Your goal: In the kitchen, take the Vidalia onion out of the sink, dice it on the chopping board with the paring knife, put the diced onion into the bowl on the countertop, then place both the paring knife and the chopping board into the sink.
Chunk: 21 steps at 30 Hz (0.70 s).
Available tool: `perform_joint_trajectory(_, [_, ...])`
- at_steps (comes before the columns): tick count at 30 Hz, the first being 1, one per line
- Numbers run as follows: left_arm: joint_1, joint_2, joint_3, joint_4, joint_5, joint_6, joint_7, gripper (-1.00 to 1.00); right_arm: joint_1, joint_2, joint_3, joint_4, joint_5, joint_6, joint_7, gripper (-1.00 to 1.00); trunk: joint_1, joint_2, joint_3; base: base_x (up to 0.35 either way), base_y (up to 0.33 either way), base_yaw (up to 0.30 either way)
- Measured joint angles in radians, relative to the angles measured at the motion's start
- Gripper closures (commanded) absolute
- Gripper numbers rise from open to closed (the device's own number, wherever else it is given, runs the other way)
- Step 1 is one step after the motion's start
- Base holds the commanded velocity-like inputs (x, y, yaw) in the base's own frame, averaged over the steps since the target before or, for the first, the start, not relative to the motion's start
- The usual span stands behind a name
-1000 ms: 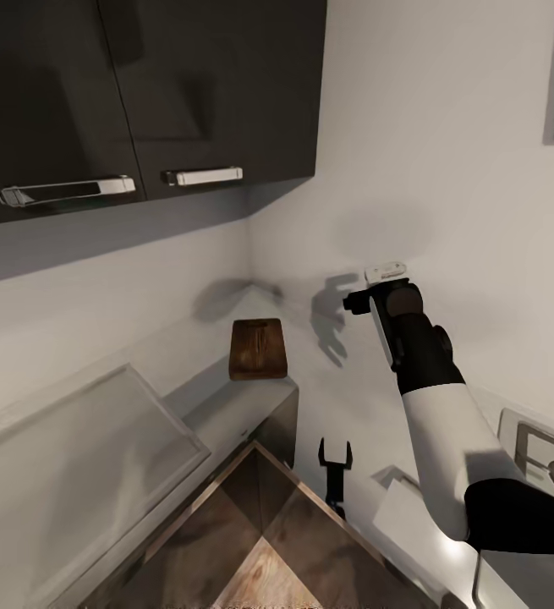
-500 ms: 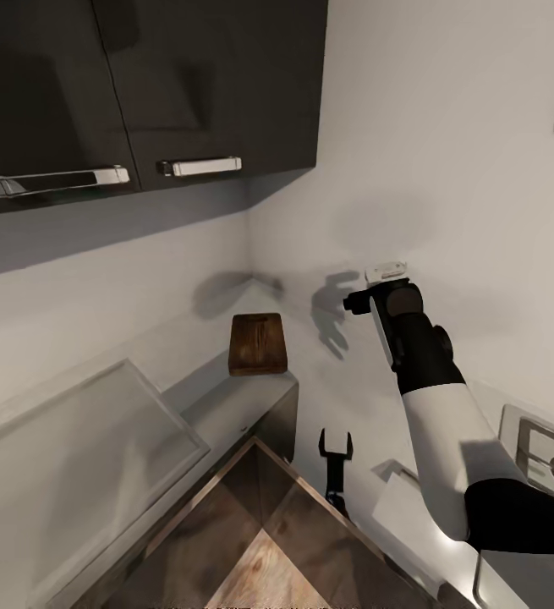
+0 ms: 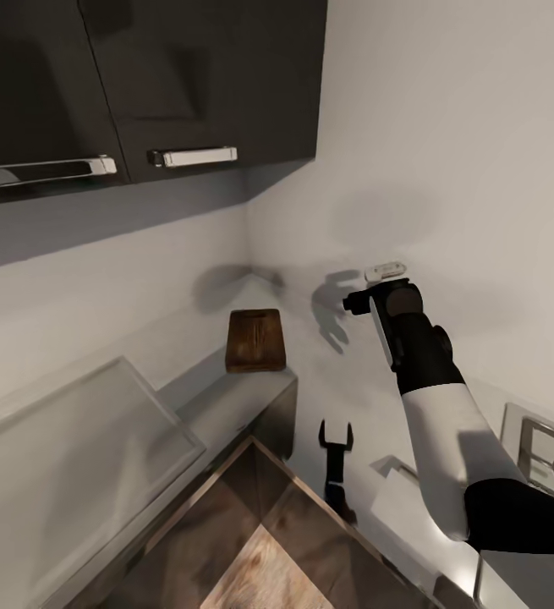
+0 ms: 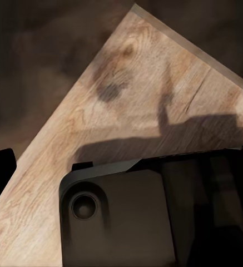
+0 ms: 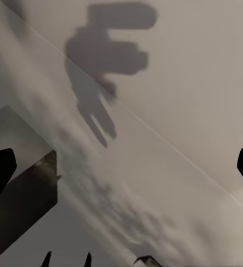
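Camera panned; chopping board [image 3: 255, 340] beyond left tool [image 3: 335, 435].

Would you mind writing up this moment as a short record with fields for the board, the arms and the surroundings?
chopping board: dark wooden chopping board lying flat on the countertop near the wall corner, nothing on it
left gripper: left gripper low, open, empty, above the wooden floor
right gripper: right gripper raised near the wall, to the right of the board, empty; jaws apart in the wrist view
hob: edge of hob beside the right arm
above: dark wall cabinets
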Motion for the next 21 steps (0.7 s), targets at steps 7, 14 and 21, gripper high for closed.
perform_joint_trajectory(7, [0.0,0.0,0.0,0.0,0.0,0.0,0.0,-1.0,0.0,0.0,0.0,0.001,0.0,0.0,0.0,-1.0,0.0,0.0,-0.011,0.136,-0.093,0.0])
perform_joint_trajectory(14, [0.0,0.0,0.0,0.0,0.0,0.0,0.0,-1.0,0.0,0.0,0.0,0.002,0.0,0.0,0.0,-1.0,0.0,0.0,-0.022,0.02,-0.009,0.0])
perform_joint_trajectory(21, [0.0,0.0,0.0,0.0,0.0,0.0,0.0,-1.0,0.0,-0.001,0.0,0.001,0.0,0.0,0.0,-1.0,0.0,0.0,-0.034,0.002,0.068,0.0])
